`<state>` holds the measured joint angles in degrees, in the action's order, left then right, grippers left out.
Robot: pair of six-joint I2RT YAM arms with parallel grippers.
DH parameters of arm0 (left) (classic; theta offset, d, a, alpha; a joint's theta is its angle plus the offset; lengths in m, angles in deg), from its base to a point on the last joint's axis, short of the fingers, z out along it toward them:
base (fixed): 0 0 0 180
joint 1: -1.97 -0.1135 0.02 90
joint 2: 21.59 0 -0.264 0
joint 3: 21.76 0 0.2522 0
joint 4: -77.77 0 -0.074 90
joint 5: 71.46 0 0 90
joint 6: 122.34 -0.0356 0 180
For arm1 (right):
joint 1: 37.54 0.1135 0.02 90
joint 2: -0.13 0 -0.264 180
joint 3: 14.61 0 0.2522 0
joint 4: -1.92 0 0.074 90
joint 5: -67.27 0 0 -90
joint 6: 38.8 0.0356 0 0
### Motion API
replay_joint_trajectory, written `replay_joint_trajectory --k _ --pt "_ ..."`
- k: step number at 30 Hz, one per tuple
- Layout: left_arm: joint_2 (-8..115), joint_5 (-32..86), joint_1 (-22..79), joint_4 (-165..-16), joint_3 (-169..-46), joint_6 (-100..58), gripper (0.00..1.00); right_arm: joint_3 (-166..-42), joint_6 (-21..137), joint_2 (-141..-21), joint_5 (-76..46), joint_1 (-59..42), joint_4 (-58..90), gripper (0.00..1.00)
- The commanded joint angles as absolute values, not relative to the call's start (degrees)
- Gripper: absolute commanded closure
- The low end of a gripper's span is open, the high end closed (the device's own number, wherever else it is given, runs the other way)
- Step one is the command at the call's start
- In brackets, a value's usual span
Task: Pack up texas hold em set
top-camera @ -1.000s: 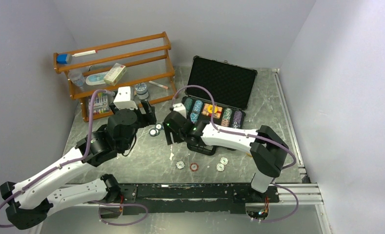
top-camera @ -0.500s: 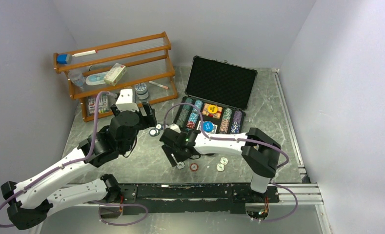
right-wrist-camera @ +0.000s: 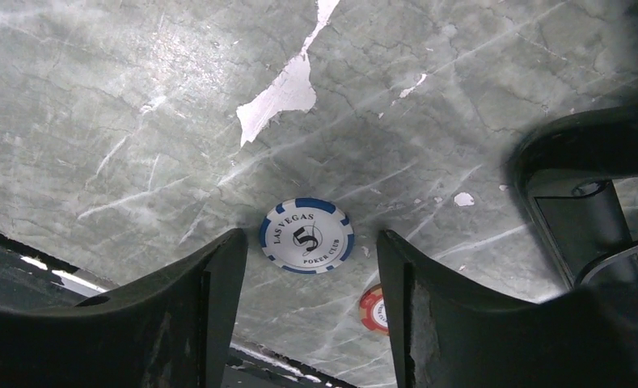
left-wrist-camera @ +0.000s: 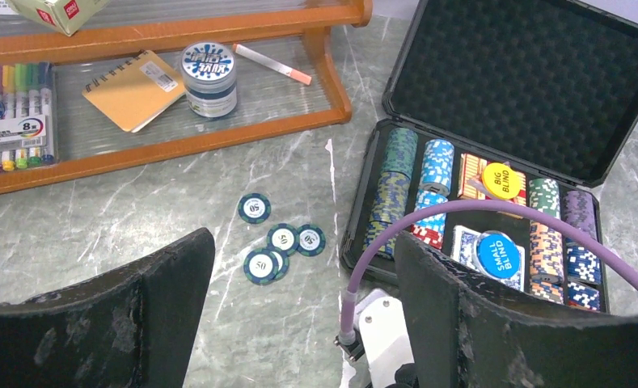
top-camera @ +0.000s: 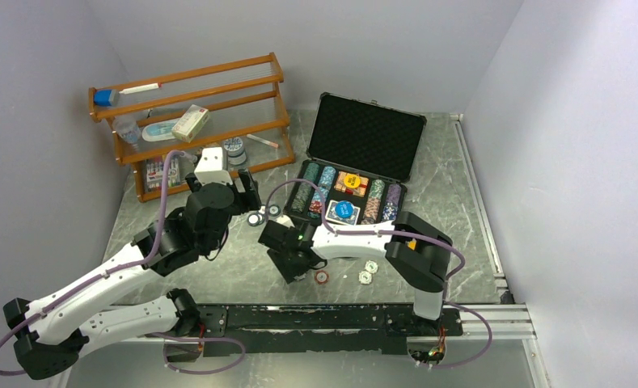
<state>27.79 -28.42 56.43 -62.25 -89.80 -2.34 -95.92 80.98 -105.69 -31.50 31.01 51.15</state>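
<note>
The black case point(top-camera: 369, 136) stands open at the back, its tray holding rows of striped chips point(top-camera: 322, 191), two card decks and the blind buttons point(left-wrist-camera: 498, 255). Several green 50 chips point(left-wrist-camera: 275, 246) lie on the table left of the case. My left gripper point(left-wrist-camera: 299, 323) is open and empty, held above and short of them. My right gripper point(right-wrist-camera: 311, 315) is open, low over the table, with a white-and-blue 5 chip point(right-wrist-camera: 306, 235) just beyond its fingertips. A red chip point(right-wrist-camera: 372, 309) lies by the right finger. Two white chips point(top-camera: 370, 266) lie further right.
An orange wooden rack point(top-camera: 194, 121) with pens, a notebook and a jar stands at the back left, close behind my left gripper point(top-camera: 247, 192). The right arm's purple cable point(left-wrist-camera: 461, 212) arcs in front of the case. The black rail runs along the near edge point(top-camera: 340, 317).
My right gripper has moved from the case's front edge down and toward the near edge, onto the loose chips at the front. My left gripper has stayed in place.
</note>
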Motion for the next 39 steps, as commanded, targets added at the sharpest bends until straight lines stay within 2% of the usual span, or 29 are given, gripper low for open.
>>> replay_joint_trajectory --k 1,4,6,13,15,25,33,39 --pt "27.7 -29.5 56.4 -62.1 -90.0 -1.8 0.14 -96.0 82.3 -109.1 -32.6 31.3 51.6 0.39" --pt "27.7 -29.9 56.5 -62.4 -89.8 -2.0 0.15 -95.9 82.6 -110.0 -32.1 31.3 50.9 0.51" --pt "28.0 -30.1 56.4 -62.5 -90.0 -1.9 0.15 -95.8 82.8 -110.2 -32.1 31.3 50.8 0.55" --pt "30.8 -29.3 56.4 -63.2 -88.1 1.0 0.13 -95.4 85.0 -106.1 -36.1 31.2 50.0 0.54" --pt "32.1 -29.6 55.8 -64.1 -85.4 3.7 0.08 -95.0 86.1 -103.8 -37.7 31.1 49.9 0.53" --pt "35.5 3.2 37.4 -73.3 -75.4 10.7 0.09 -90.3 91.0 -92.0 -42.7 27.9 47.8 0.51" --pt "34.6 16.7 35.7 -87.8 -65.7 8.9 0.05 -86.1 96.3 -82.5 -44.9 21.5 42.8 0.5" --pt "37.9 26.2 35.9 -97.3 -63.0 6.1 0.05 -82.9 101.1 -75.4 -47.3 17.0 37.7 0.5"
